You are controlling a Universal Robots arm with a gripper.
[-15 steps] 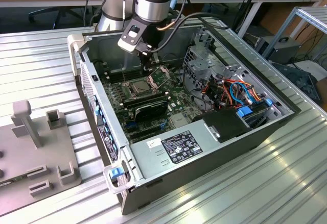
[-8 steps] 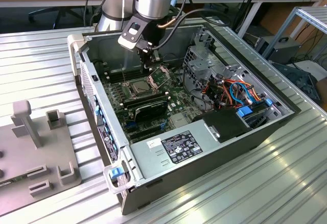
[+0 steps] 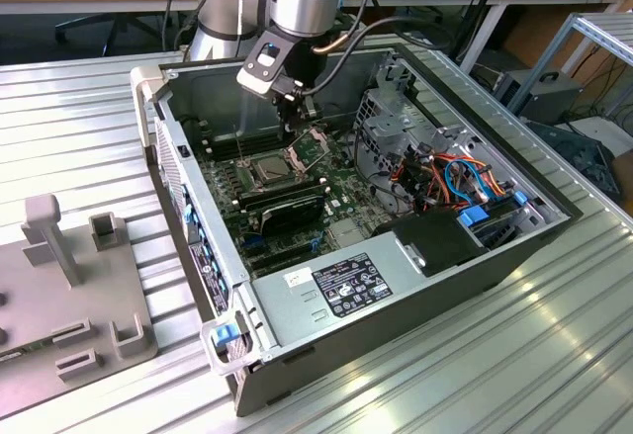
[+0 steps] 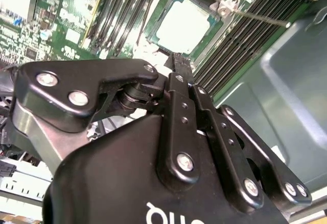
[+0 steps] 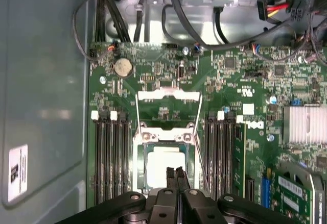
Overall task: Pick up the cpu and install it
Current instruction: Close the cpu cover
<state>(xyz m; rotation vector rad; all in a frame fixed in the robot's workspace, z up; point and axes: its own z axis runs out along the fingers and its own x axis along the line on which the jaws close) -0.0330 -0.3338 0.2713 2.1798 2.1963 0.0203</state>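
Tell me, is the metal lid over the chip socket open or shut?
Open: the lid stands flipped back off the socket, leaving it uncovered.

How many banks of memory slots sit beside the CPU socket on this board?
2. One memory slot bank runs along one side of the CPU socket, the other bank along the opposite side. The gripper covers their near ends.

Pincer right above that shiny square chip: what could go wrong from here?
The pincer hangs close over the chip in its open socket; a crooked push might tilt or damage it. The clamp frame lies flipped open beside it, with a thin lever; either might snag the pincer.
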